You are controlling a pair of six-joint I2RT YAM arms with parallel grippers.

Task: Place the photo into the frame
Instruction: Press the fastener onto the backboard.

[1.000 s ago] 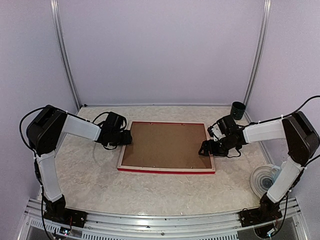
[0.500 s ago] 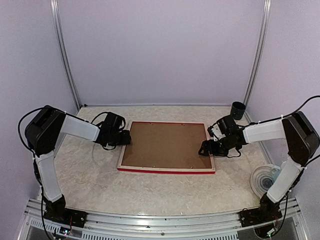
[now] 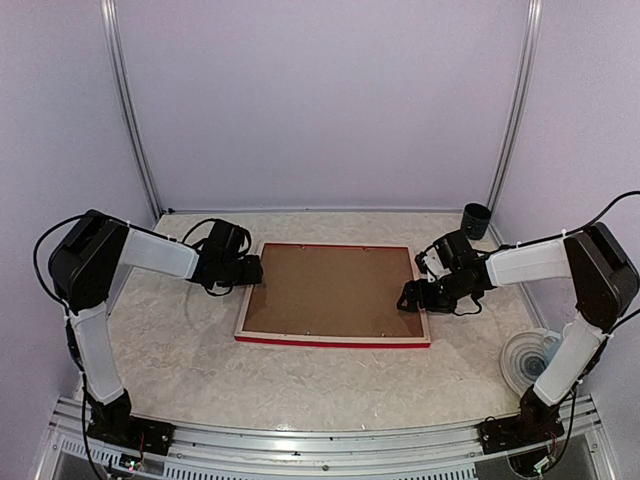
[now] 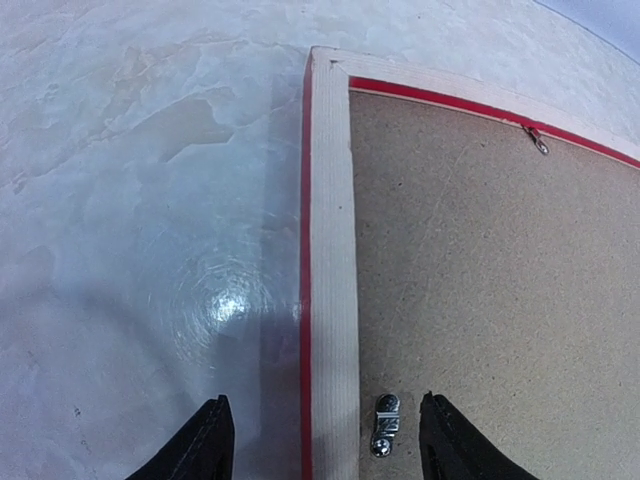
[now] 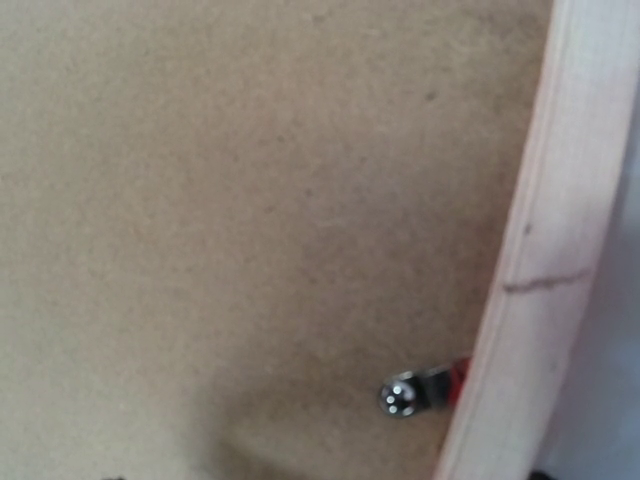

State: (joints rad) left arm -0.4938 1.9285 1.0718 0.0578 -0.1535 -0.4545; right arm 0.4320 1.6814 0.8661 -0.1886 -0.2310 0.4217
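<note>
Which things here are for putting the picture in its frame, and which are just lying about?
For the job:
- frame, lying face down
- brown backing board inside it
- metal clip on the board
- left hand and right hand, at the frame's ends

Just lying about:
- dark cup, far right corner
- clear round thing, near right side

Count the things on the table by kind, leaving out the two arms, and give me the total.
Red picture frame: 1
Brown backing panel: 1
Dark cup: 1
Clear round object: 1
Total: 4
</note>
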